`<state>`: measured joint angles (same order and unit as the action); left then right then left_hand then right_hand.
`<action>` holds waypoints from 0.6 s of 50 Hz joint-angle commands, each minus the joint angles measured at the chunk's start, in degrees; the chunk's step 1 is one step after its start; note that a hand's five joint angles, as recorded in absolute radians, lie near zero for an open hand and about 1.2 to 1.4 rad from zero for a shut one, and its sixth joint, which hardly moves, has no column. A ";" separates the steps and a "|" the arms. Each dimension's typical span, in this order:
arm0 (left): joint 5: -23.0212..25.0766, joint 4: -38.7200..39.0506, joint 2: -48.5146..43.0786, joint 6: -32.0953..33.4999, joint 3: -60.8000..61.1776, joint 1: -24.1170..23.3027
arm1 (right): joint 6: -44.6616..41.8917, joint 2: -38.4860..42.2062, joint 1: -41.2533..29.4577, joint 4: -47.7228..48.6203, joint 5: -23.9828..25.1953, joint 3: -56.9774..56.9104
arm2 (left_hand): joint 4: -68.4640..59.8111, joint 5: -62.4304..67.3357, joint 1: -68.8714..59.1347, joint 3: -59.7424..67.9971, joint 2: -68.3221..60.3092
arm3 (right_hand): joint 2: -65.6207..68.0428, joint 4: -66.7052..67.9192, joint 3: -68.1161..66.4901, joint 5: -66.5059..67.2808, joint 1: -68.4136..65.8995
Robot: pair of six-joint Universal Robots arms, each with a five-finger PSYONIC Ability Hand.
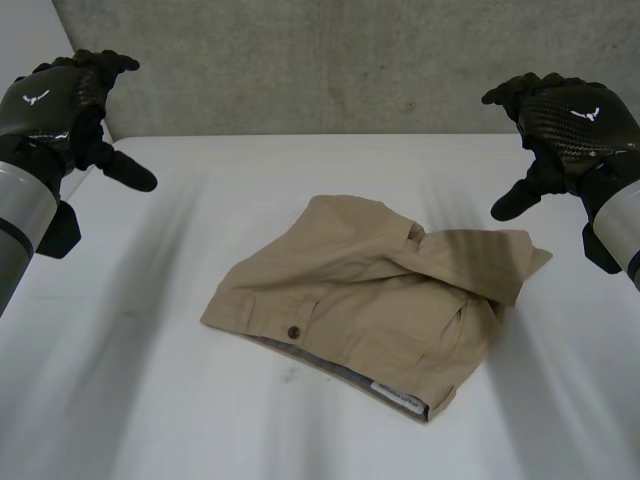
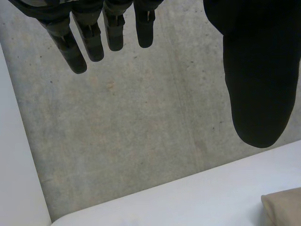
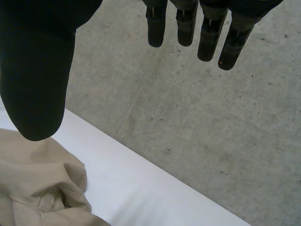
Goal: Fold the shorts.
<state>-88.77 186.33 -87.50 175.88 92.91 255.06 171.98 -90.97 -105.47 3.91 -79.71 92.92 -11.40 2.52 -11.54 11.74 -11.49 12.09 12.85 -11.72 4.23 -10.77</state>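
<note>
Two hands are hovering above the white table point(image 1: 130, 400), and neither is touching the shorts point(image 1: 370, 300). We are holding our left hand point(image 1: 60, 105) up near the table's far left corner, well apart from the tan shorts, which are lying rumpled and partly folded in the middle of the table. Their waistband point(image 1: 330, 365) and its dark button point(image 1: 293, 331) are facing the near edge. Bare table is lying all round the cloth, widest on the left side and narrower on the right. A grey concrete floor point(image 1: 300, 60) is showing beyond the far edge. A loose flap of the shorts is pointing toward our right hand point(image 1: 565, 125), which we are holding raised over the far right side, near that flap but apart from it. In both wrist views our fingers point(image 2: 94, 37) are hanging straight and spread, with the thumbs standing wide apart, and they are gripping nothing.
</note>
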 commanded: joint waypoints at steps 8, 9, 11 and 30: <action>0.09 -0.27 -1.10 -0.10 -0.01 -0.09 | 0.03 -0.09 0.00 0.14 -0.01 -0.02 | 1.40 -2.52 1.54 -1.74 1.49 | -2.09 -2.85 1.72 -4.23 0.77; 0.09 -0.18 -1.18 -0.10 -0.01 -0.09 | 0.03 -0.26 0.00 0.14 -0.01 -0.02 | 1.40 -2.52 1.54 -1.74 1.49 | -2.09 -2.85 1.72 -4.23 0.77; 0.09 -0.27 -1.09 -0.19 -0.01 -0.09 | 0.03 -0.26 0.00 0.14 -0.01 -0.02 | 1.40 -2.52 1.54 -1.74 1.49 | -2.09 -2.85 1.72 -4.23 0.77; 0.09 -0.27 -1.09 -0.19 -0.01 -0.18 | 0.03 -0.26 0.00 0.31 -0.01 -0.02 | 1.40 -2.52 1.54 -1.74 1.49 | -2.09 -2.85 1.72 -4.23 0.77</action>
<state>-88.68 186.06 -88.59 175.69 92.90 254.93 172.00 -91.23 -105.47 4.17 -79.72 92.93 -11.40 2.52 -11.54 11.74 -11.49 12.09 12.85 -11.71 4.23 -10.77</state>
